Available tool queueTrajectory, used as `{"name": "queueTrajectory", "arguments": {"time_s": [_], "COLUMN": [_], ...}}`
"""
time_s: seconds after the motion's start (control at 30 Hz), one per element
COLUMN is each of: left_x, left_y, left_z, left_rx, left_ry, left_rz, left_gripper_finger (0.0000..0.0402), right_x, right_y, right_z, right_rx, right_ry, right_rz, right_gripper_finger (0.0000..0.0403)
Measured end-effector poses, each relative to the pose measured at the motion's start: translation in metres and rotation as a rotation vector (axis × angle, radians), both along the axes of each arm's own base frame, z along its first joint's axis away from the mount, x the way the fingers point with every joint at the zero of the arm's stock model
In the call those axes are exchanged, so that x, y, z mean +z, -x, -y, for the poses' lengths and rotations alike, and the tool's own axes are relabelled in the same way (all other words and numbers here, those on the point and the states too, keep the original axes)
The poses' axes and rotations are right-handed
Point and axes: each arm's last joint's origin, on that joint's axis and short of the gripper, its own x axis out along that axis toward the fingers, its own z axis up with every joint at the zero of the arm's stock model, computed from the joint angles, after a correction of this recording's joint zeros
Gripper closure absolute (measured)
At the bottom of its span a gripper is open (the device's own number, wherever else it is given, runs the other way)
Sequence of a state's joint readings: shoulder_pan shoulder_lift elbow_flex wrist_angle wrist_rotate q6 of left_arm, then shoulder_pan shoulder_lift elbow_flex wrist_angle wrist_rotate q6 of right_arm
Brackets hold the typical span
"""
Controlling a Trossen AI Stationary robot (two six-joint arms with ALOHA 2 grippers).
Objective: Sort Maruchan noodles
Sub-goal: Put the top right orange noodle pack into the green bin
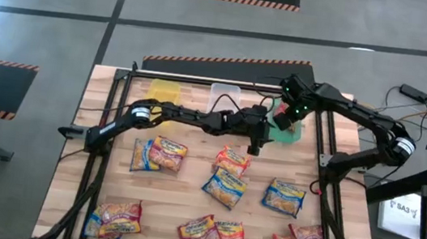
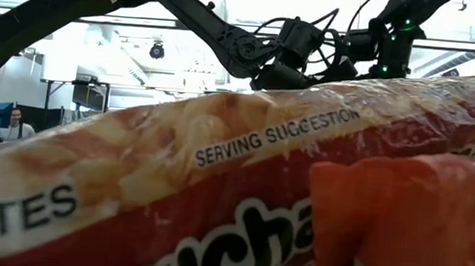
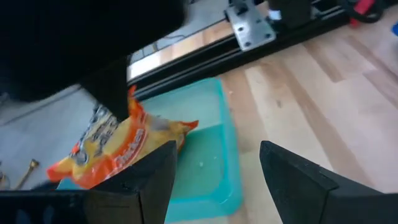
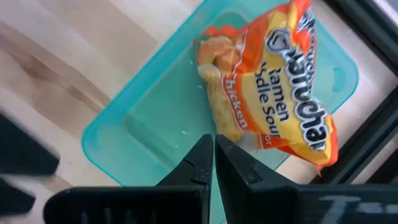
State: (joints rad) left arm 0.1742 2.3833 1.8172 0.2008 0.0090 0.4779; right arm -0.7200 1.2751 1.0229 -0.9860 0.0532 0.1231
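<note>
An orange noodle packet [image 4: 280,93] lies tilted in the green bin [image 4: 143,124], its far end against the bin's wall. My right gripper [image 4: 213,155] hangs shut right over the bin, its tips beside the packet's near edge. My left gripper [image 3: 217,168] is open and holds nothing. It reaches level across the table's middle, just short of the green bin [image 3: 214,130], facing the orange packet [image 3: 118,149]. Several blue-and-yellow, red and orange packets [image 1: 224,188] lie flat on the near half of the table. My right gripper points steeply down, its shut fingertips [image 4: 205,149] close beside the orange packet's near edge [image 4: 231,134]. I cannot tell whether they touch it. The packet rests in the green bin.
A yellow bin [image 1: 164,89] and a clear bin [image 1: 224,96] stand along the far edge, left of the green bin [image 1: 293,133]. A black frame [image 1: 320,149] runs round the table. One red packet [image 2: 217,190] lies right in front of the low camera.
</note>
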Motion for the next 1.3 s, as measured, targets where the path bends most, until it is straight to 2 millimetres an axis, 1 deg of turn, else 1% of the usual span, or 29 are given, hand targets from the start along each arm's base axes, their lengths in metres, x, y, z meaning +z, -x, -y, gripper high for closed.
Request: {"name": "queueTrajectory", "arguments": {"time_s": [0.13,0.23,0.33,0.4,0.5,0.57,0.63,0.73,0.9,1.03,1.17,1.23,1.3], "left_x": [-0.002,-0.012,-0.026,-0.03,-0.023,-0.022,-0.03,-0.033,-0.038,-0.034,-0.029,-0.027,-0.025], "left_y": [0.001,-0.005,-0.019,-0.029,-0.043,-0.049,-0.049,-0.042,-0.039,-0.04,-0.041,-0.041,-0.041], "left_z": [-0.004,-0.005,-0.004,-0.005,-0.009,-0.01,-0.011,-0.01,-0.01,-0.011,-0.01,-0.01,-0.01], "left_rx": [0.026,0.025,0.017,0.041,0.061,0.037,0.025,0.027,0.032,0.028,0.012,0.01,0.001], "left_ry": [0.047,0.051,0.047,0.02,0.011,0.031,0.027,0.037,0.04,0.026,0.02,0.02,0.005], "left_rz": [0.003,-0.005,-0.045,-0.088,-0.13,-0.174,-0.167,-0.204,-0.258,-0.259,-0.258,-0.265,-0.277], "left_gripper_finger": [0.0187,0.019,0.0194,0.0198,0.0207,0.0216,0.0226,0.0242,0.0277,0.0325,0.0384,0.0392,0.0389], "right_x": [-0.003,-0.004,-0.005,-0.005,-0.005,-0.005,-0.005,-0.006,-0.006,-0.008,-0.01,-0.011,-0.012], "right_y": [0.0,-0.001,-0.001,0.0,0.0,0.002,0.001,0.003,0.008,0.009,0.008,0.008,0.008], "right_z": [0.0,0.001,0.002,0.002,0.001,0.001,0.002,0.003,0.009,0.009,0.007,0.006,0.006], "right_rx": [0.007,0.008,0.003,0.002,0.007,0.017,0.021,0.023,-0.002,-0.008,0.001,0.003,0.003], "right_ry": [-0.003,-0.001,0.01,0.007,0.004,0.006,0.011,0.024,0.055,0.036,-0.033,-0.036,-0.042], "right_rz": [-0.009,-0.017,-0.034,-0.038,-0.044,-0.06,-0.056,-0.072,-0.101,-0.098,-0.042,-0.04,-0.041], "right_gripper_finger": [0.0394,0.0394,0.0394,0.0394,0.0394,0.0394,0.0394,0.0394,0.0394,0.0394,0.0394,0.0394,0.0394]}}
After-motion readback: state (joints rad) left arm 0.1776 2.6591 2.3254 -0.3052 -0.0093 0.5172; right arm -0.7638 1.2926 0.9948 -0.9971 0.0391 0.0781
